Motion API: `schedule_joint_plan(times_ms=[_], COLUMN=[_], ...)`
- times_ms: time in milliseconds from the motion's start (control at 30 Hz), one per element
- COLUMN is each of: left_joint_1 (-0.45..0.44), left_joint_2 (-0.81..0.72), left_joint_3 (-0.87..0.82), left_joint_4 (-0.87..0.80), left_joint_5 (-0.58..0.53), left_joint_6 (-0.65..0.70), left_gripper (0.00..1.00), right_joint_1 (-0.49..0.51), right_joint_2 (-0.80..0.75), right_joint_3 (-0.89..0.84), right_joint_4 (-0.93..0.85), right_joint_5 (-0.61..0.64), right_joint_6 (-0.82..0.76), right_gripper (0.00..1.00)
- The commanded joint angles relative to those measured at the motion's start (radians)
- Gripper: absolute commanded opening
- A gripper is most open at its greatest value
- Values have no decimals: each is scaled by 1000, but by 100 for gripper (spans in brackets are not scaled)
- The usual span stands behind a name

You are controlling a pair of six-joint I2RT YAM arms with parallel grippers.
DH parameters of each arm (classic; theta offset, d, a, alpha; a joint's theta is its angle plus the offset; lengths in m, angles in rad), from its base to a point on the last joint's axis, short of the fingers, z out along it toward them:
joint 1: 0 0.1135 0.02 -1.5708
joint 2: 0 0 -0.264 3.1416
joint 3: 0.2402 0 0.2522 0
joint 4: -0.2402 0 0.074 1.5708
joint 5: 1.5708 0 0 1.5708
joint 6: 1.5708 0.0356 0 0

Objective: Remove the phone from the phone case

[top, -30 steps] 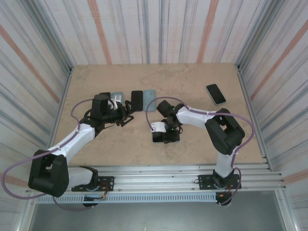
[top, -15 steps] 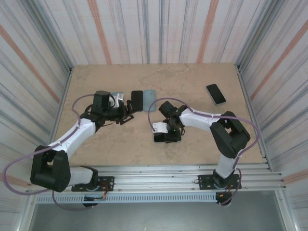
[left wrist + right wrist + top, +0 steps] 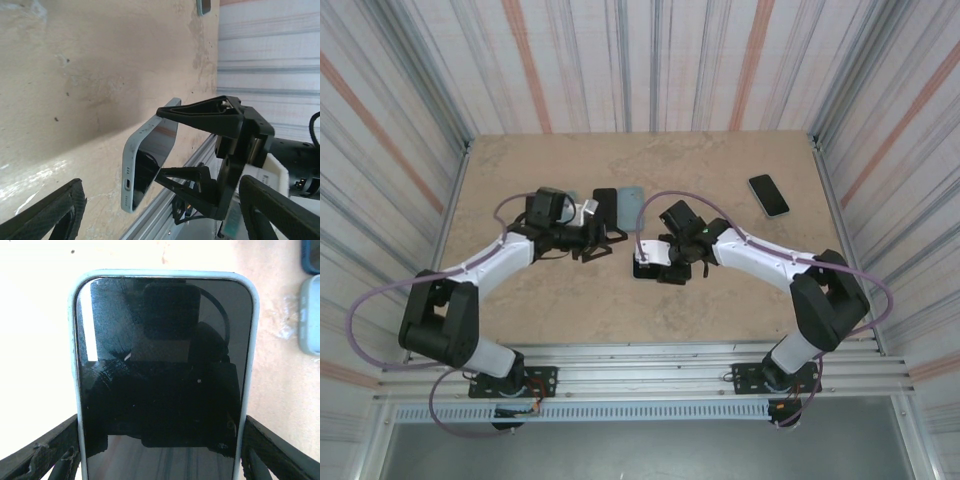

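One cased phone (image 3: 160, 340), snug in right hand (image 3: 162, 450)

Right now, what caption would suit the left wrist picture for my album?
Right arm's fingers clamp the cased phone by its edges while the left fingers stand open.

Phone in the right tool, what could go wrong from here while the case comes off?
1. The right tool pinches the cased phone by its side edges, off the table. A push from the open left tool might slip it loose and drop it.
2. The left tool is close to the dark phone lying on the table and might knock it.
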Motion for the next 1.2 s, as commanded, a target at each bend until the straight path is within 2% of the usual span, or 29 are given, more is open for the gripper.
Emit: schedule_joint_plan(times_ms=[0,433,600,733,900,1000,1100,1167], left_joint_1=[-23,-111,-121,-124,-127,-127,-127,-126], left_joint_2=[38,170,189,202,211,214,207,200], left_joint_3=[45,167,185,192,203,209,209,209], left_joint_4=[-3,-51,-81,-102,-108,-102,-78,-63], left_joint_5=[42,59,60,59,70,77,82,77], left_joint_6=[41,107,135,151,152,147,127,113], left_gripper=[78,46,37,36,24,14,11,10], right_joint_1=[-7,-26,-33,-37,-35,-37,-37,-36], right_joint_2=[-53,-85,-90,-97,-99,-99,-96,-98], right_joint_3=[9,30,32,27,27,28,25,14], right_joint_4=[31,40,52,64,71,74,78,91], right_joint_5=[-46,-62,-70,-76,-73,-67,-61,-52], right_joint_6=[34,50,54,59,60,59,58,59], right_gripper=[59,59,59,58,58,58,61,68])
